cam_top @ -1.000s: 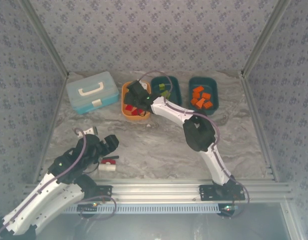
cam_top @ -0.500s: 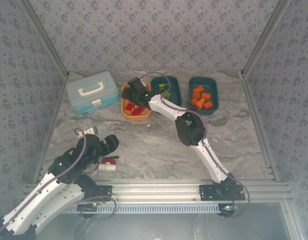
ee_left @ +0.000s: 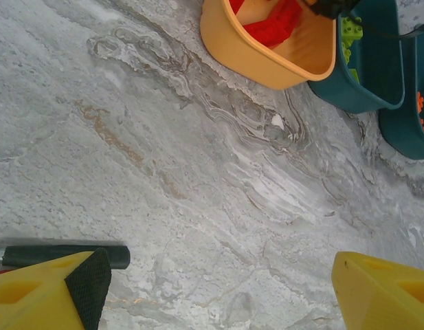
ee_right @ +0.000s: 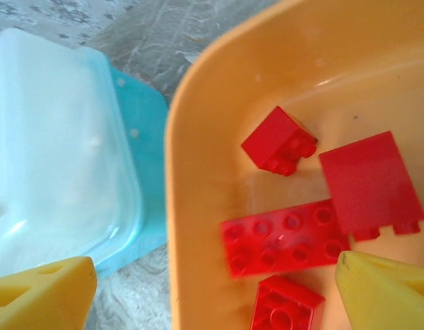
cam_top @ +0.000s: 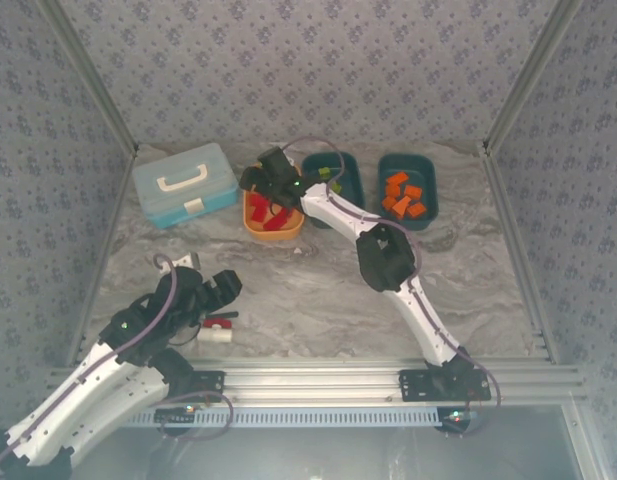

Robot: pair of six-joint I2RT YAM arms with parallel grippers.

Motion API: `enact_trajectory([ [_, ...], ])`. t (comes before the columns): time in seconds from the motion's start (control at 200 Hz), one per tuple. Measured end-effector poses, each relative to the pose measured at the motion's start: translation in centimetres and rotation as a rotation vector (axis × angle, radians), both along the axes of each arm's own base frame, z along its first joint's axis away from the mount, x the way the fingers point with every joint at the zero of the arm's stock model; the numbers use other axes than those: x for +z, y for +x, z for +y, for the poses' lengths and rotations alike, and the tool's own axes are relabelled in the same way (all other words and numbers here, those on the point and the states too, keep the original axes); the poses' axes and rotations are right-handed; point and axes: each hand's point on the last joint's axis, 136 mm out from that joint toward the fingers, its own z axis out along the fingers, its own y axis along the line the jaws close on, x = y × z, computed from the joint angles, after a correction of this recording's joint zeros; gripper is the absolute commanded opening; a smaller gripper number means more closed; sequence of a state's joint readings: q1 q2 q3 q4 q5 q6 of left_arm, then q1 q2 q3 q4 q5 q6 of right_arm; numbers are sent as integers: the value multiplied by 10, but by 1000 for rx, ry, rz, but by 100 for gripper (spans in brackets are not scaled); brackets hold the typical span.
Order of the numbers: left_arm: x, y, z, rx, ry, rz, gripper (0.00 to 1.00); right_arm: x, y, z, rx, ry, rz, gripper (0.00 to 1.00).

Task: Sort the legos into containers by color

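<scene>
Several red legos [cam_top: 274, 218] lie in the orange tub [cam_top: 250, 224], green legos [cam_top: 333, 187] in the middle teal tub [cam_top: 355, 190], and orange legos [cam_top: 405, 195] in the right teal tub [cam_top: 431, 192]. My right gripper [cam_top: 260, 180] hangs open over the orange tub's far left rim. In its wrist view the right gripper [ee_right: 215, 292] has nothing between its fingers; a long red brick [ee_right: 284, 237] and smaller red bricks [ee_right: 280, 141] lie below in the orange tub [ee_right: 198, 206]. My left gripper [cam_top: 213, 285] is open over bare table, and the left gripper [ee_left: 218, 292] holds nothing.
A light blue case [cam_top: 185, 184] with a white handle stands left of the orange tub, close beside it [ee_right: 53, 158]. A red-handled tool with a white cylinder [cam_top: 216, 328] lies by the left gripper. Metal rails border the table.
The right gripper has shifted toward the orange tub's far left side and its jaws have opened wider. The left arm has stayed where it was.
</scene>
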State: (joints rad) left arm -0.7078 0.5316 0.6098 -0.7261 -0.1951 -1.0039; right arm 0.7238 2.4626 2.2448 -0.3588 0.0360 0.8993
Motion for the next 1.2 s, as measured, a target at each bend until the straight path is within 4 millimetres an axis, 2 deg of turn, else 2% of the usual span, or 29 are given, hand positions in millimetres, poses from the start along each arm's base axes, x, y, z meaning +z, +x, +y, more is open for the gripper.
enact_trajectory([
  [0.11, 2, 0, -1, -4, 5, 0, 87, 41, -18, -11, 29, -19, -57, 95],
  [0.295, 18, 5, -4, -14, 4, -25, 88, 133, -59, -51, 45, -12, -221, 96],
  [0.37, 24, 9, -6, -17, 11, -24, 89, 155, -79, -74, 39, -18, -278, 97],
  [0.435, 28, 15, -8, -17, 18, -13, 91, 164, -96, -96, 29, -37, -313, 99],
  [0.53, 33, 28, -9, -4, 11, 2, 99, 157, -122, -129, 19, -95, -339, 100],
  [0.65, 33, 46, -1, 33, -4, 32, 99, 134, -152, -176, -2, -181, -337, 100],
  [0.779, 32, 62, 19, 87, 4, 51, 99, 115, -174, -244, -99, -295, -316, 100],
  [0.919, 29, 71, 42, 149, 104, 51, 99, 123, -198, -318, -276, -419, -346, 100],
  [0.974, 29, 74, 59, 218, 172, 49, 99, 129, -204, -348, -372, -453, -360, 100],
  [1.044, 30, 76, 83, 320, 273, 28, 99, 127, -209, -386, -482, -503, -384, 100],
  [1.124, 30, 83, 107, 397, 395, -47, 99, 104, -213, -416, -534, -581, -412, 100],
  [1.199, 20, 88, 123, 410, 522, -125, 99, 68, -214, -433, -533, -667, -426, 100],
])
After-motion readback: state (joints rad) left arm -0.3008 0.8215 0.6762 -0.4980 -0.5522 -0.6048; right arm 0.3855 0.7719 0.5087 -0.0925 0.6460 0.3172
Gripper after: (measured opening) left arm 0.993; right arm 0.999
